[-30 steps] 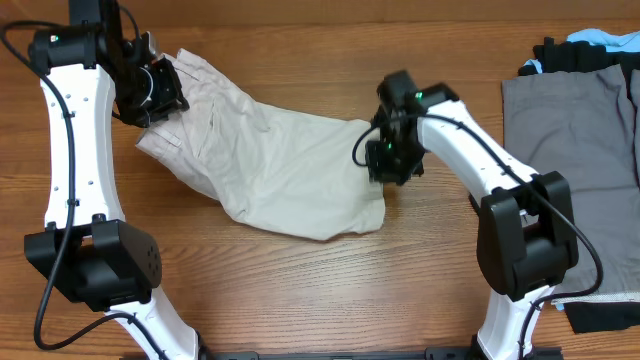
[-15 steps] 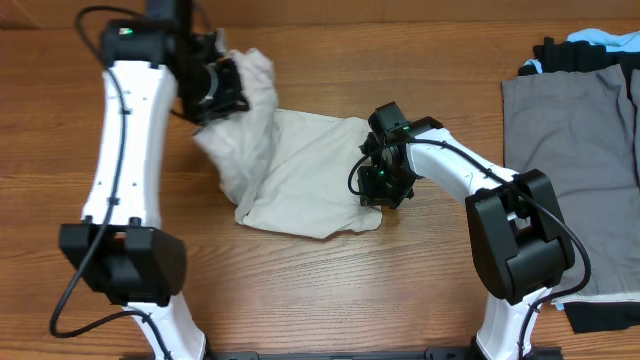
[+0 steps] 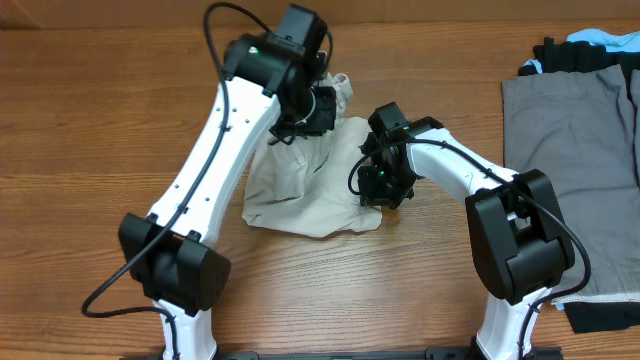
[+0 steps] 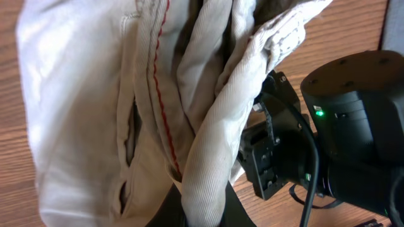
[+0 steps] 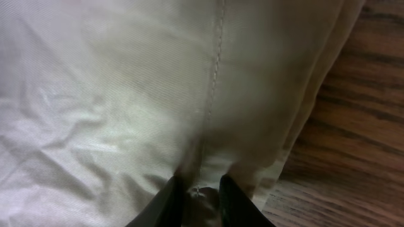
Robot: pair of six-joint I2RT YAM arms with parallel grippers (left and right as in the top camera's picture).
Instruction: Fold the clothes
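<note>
The light beige shorts point(image 3: 300, 190) lie bunched in the middle of the table. My left gripper point(image 3: 318, 104) is shut on a thick fold of them, waistband and pocket seams, and holds that end lifted above the rest; the fold fills the left wrist view point(image 4: 202, 157). My right gripper point(image 3: 383, 183) is slightly open, pressed on the right hem of the shorts, low at the table, and in the right wrist view point(image 5: 201, 192) its fingers stand apart on the cloth, on either side of a seam. The two grippers are close together.
Grey shorts point(image 3: 575, 130) lie spread at the right edge, with a black garment point(image 3: 560, 55) and a light blue one point(image 3: 605, 40) behind them. A dark item point(image 3: 605, 318) sits at the front right. Bare wood table point(image 3: 80, 150) to the left.
My left gripper has carried its end of the shorts from the far left to the right, over toward my right gripper, doubling the cloth over. The right gripper stayed on the hem.
</note>
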